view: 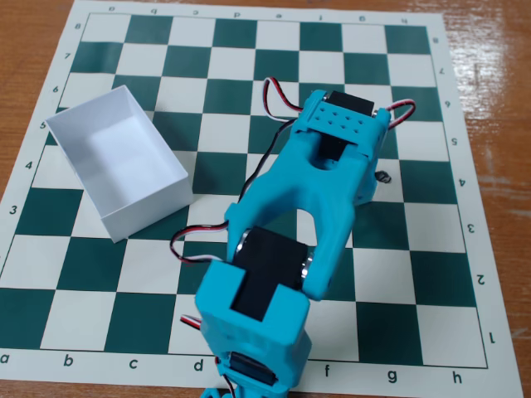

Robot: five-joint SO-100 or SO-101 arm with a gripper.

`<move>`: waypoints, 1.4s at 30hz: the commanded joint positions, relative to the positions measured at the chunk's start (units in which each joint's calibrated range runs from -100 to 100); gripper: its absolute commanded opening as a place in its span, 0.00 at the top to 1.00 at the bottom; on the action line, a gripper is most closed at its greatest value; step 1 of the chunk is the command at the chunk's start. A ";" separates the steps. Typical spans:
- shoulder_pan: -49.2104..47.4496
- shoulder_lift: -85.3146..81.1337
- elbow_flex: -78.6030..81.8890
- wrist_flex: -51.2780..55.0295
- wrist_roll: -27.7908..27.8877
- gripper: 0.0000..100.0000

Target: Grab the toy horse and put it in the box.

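Note:
The white open-topped box [148, 211] stands on the left part of the chessboard, and its inside looks bare. My turquoise arm reaches from the bottom edge up to the board's middle right, ending in the wrist block [340, 133]. The gripper's fingers are hidden beneath that block, so I cannot see how they stand. A tiny dark-and-pale thing [383, 176], likely the toy horse, peeks out on a white square just right of the wrist. Most of it is too small to make out. It lies far to the right of the box.
The green-and-white chessboard mat [431, 274] covers a brown wooden table [498, 50]. Red, black and white servo wires [278, 99] loop out beside the wrist. One of the arm's motors hangs over the board's lower middle.

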 commanded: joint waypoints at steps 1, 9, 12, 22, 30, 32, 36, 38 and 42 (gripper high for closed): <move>0.24 1.54 -6.22 1.09 -2.68 0.77; 3.38 8.71 -15.60 2.42 -4.24 0.77; 4.88 10.57 -16.42 2.42 -4.54 0.77; 5.60 14.55 -17.42 1.84 -4.88 0.77; 2.81 15.96 -18.05 1.84 -5.66 0.77; 2.17 16.41 -18.51 1.84 -5.66 0.77; 1.38 17.65 -19.69 1.75 -5.66 0.77; 1.24 18.18 -19.97 1.67 -5.81 0.78; 1.24 18.62 -19.97 2.17 -6.15 0.79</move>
